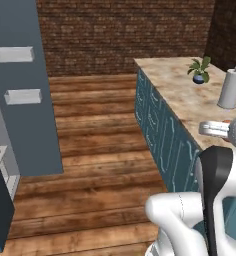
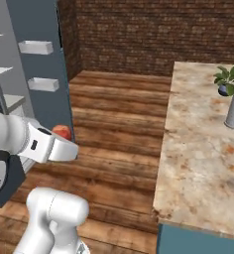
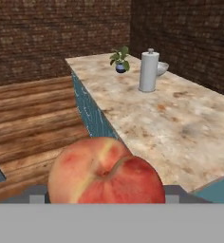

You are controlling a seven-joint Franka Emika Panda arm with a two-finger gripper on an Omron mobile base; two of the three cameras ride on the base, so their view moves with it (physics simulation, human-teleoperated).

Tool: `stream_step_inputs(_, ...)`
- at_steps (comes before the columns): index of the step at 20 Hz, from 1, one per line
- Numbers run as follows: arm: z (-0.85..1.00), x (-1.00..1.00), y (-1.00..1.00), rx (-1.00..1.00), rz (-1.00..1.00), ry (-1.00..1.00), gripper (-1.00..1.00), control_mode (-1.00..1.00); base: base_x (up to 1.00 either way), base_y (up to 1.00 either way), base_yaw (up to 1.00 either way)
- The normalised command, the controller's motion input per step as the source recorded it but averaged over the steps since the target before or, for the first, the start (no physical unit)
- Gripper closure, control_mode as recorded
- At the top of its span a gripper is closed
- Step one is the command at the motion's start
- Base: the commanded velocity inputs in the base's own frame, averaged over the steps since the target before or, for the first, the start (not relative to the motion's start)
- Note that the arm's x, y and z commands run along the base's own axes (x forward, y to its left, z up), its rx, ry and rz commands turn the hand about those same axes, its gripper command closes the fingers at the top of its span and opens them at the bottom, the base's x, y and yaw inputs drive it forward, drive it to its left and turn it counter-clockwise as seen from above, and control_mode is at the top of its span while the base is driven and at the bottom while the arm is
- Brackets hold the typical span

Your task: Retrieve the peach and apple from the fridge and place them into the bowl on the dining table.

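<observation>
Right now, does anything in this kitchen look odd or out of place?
The fridge door stands wide open over the wooden floor. Otherwise nothing: the pincer holds a peach, and the dining table looks tidy.

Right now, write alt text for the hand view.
A peach sits close up in the gripper. Beyond it stretches the marbled dining table, bearing a small plant, a white canister and a bowl behind it.

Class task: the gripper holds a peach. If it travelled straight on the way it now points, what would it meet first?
Probably the dining table: the gripper, shut on the peach, aims down at its left long edge, left of the white canister. Depth is uncertain.
</observation>
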Motion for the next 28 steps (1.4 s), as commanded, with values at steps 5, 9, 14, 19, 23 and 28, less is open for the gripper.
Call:
stream_step_inputs(5,0.00,0.00,0.00,0.00,0.00,0.00,1.00,1.00,-1.00,-0.06,-0.08)
stream_step_inputs(9,0.00,0.00,0.00,0.00,0.00,0.00,1.00,1.00,-0.72,-0.52,-0.09)
stream_step_inputs(14,0.00,0.00,0.00,0.00,0.00,0.00,1.00,1.00,-0.02,-1.00,-0.09)
stream_step_inputs(19,0.00,0.00,0.00,0.00,0.00,0.00,1.00,1.00,0.00,-1.00,-0.06)
stream_step_inputs(23,0.00,0.00,0.00,0.00,0.00,0.00,1.00,1.00,0.00,-1.00,-0.05)
stream_step_inputs(28,0.00,0.00,0.00,0.00,0.00,0.00,1.00,1.00,0.01,-1.00,-0.04)
